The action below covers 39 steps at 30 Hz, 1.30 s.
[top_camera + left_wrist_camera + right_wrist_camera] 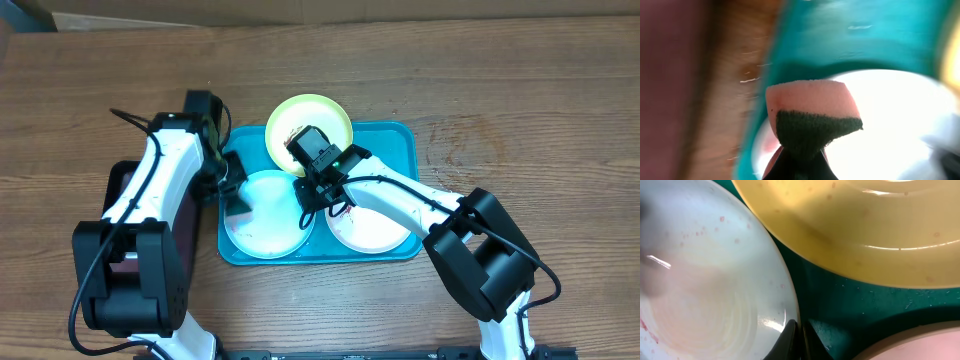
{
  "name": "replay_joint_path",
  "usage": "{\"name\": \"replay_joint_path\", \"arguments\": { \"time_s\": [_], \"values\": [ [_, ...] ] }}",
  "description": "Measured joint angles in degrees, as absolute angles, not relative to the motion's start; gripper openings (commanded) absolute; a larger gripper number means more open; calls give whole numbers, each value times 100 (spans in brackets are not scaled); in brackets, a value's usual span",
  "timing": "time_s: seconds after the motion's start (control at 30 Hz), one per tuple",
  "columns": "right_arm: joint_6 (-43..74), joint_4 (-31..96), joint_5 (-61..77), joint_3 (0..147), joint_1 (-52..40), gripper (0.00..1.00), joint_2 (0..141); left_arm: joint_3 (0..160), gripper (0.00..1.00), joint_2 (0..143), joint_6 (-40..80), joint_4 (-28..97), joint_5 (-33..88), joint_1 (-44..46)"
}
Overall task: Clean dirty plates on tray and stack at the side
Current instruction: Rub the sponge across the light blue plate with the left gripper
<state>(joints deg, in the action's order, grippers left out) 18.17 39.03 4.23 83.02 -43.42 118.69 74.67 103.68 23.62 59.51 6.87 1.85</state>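
Overhead, yellow plate, blue plate and white plate sit on the tray. Left gripper pinches a sponge at the blue plate's edge; right gripper is closed on the blue plate's rim, between plates.

A large turquoise-blue rectangular plastic tray with rounded corners lies on the brown wooden table. Inside it, a round light blue plastic plate sits at the left. A round white plastic plate, faintly reddish, sits at the right, just beside it. A round yellow-green plastic plate rests over the tray's far rim. The left gripper hangs over the blue plate's left edge. The right gripper sits low between the three plates. A smaller dark maroon tray lies beneath the white left arm.
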Motion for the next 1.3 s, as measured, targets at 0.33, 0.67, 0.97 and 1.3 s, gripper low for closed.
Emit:
{"name": "replay_joint_path", "arguments": {
  "time_s": [0.33,0.67,0.97,1.3],
  "values": [
    [2018,3854,401,8302,-4344,4,11869,6755,4,10370,1905,5083,2051,388],
    [2073,3848,362,8302,-4338,4,11874,5800,4,10304,1990,3918,1828,484],
    [2097,3809,445,8302,-4381,4,11891,5837,4,10106,2217,4169,220,628],
    [2099,3802,460,8305,-4392,4,11891,6718,4,10359,2502,5542,-1487,624]
  ]
}}
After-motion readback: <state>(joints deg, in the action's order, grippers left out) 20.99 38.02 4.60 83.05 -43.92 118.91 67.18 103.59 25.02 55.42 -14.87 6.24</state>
